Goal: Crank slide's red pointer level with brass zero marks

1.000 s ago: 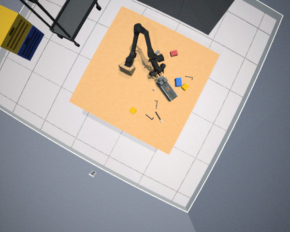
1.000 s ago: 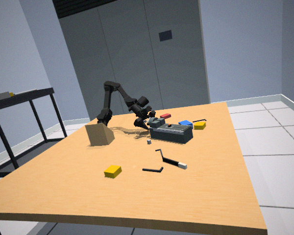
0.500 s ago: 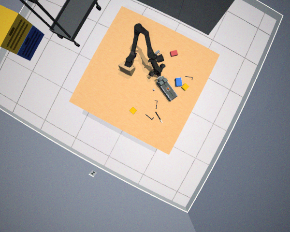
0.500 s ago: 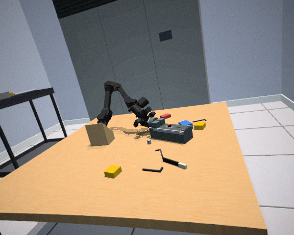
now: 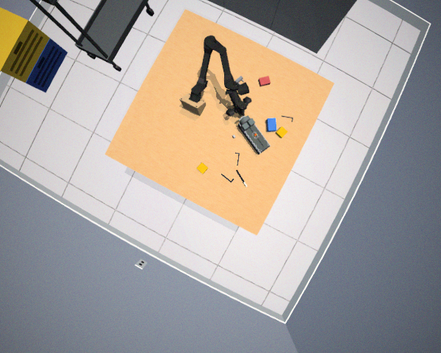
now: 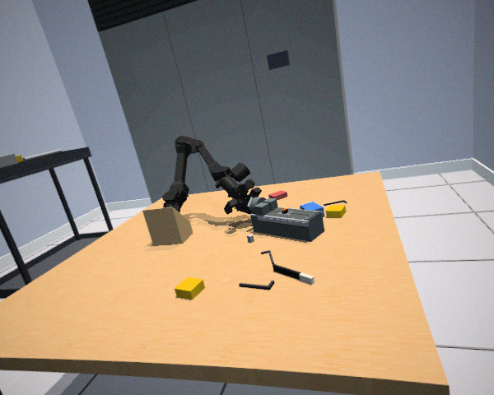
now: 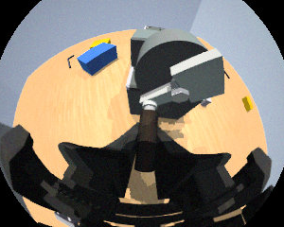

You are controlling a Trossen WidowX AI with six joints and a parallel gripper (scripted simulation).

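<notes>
Centrally on the square wooden counter (image 5: 167, 159), well inside its edges, lies the long dark grey slide machine (image 5: 256, 137), its red pointer (image 6: 285, 210) on top. At its crank end the black gripper (image 7: 142, 180) is clenched on the dark brown crank handle (image 7: 146, 135), plain only in the wrist view. Just beside the machine sit a blue block (image 5: 271, 123) and a yellow block (image 5: 281, 132); a red block (image 5: 264, 80) lies farther off

Pale tiled floor (image 5: 42, 125); grey walls (image 6: 408, 85); dark metal table (image 6: 39, 163); grey cabinet doors (image 6: 221, 106) behind.
</notes>
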